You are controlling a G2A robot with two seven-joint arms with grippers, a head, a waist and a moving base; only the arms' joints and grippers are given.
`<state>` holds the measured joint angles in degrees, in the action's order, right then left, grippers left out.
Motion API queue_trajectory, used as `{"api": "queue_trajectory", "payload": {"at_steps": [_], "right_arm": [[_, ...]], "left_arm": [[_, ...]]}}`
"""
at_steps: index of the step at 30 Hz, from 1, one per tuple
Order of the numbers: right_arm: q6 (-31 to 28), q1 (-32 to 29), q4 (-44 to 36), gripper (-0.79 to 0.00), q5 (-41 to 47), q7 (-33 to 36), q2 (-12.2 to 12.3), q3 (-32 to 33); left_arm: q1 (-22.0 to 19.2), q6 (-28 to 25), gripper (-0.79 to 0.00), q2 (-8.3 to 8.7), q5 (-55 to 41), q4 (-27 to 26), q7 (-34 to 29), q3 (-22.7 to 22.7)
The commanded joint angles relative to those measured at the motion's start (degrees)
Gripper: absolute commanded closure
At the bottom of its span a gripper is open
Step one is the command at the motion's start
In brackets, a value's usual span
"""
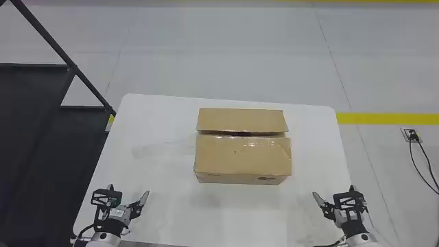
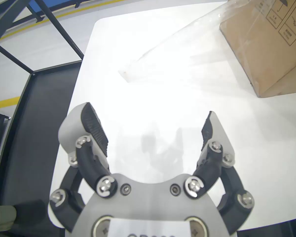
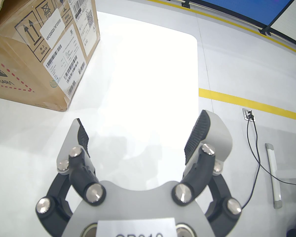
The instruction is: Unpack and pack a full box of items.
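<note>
A brown cardboard box [image 1: 242, 154] stands in the middle of the white table [image 1: 158, 144], its top flaps partly raised with an open gap between them. A strip of clear tape [image 2: 177, 40] trails from the box [image 2: 264, 38] down onto the table. My left gripper [image 1: 121, 200] hovers open over the table's near left corner, nothing between its fingers. My right gripper [image 1: 340, 202] hovers open over the near right corner, also holding nothing. The box's labelled end [image 3: 61, 50] faces the right gripper [image 3: 143, 134]. In the left wrist view the left gripper [image 2: 153, 127] is well short of the box.
A black metal rack with a dark shelf [image 1: 41, 130] stands just left of the table [image 2: 27, 114]. On the floor to the right are a yellow line [image 1: 387, 118], a floor socket with a black cable [image 3: 249, 117] and a grey bar [image 3: 272, 173].
</note>
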<state>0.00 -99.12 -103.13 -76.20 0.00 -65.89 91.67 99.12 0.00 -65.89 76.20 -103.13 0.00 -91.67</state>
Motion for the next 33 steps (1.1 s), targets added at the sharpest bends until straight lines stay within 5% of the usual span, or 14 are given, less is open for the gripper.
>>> {"api": "queue_trajectory", "payload": {"at_steps": [1, 10, 15, 20, 33], "right_arm": [[0.0, 0.0, 0.0, -0.785, 0.0, 0.0, 0.0, 0.0], [0.0, 0.0, 0.0, -0.784, 0.0, 0.0, 0.0, 0.0], [-6.0, -0.2, -3.0, -0.785, 0.6, -1.3, 0.1, -0.7], [-12.4, 0.2, -7.6, -0.785, 6.0, 1.1, 0.3, 0.7], [-16.1, 4.3, -14.1, -0.785, 14.5, 11.1, 0.3, 0.4]], "left_arm": [[0.0, 0.0, -0.784, 0.0, 0.0, 0.0, 0.0, 0.0], [0.0, 0.0, -0.784, 0.0, 0.0, 0.0, 0.0, 0.0], [-1.5, 3.2, -0.785, -0.39, 1.4, -0.2, 0.1, 1.5], [-2.9, 1.3, -0.785, -0.49, 1.8, -2.4, 1.9, 1.8], [-4.3, -5.6, -0.785, -0.54, -4.8, -6.4, 2.2, 0.5]]}}
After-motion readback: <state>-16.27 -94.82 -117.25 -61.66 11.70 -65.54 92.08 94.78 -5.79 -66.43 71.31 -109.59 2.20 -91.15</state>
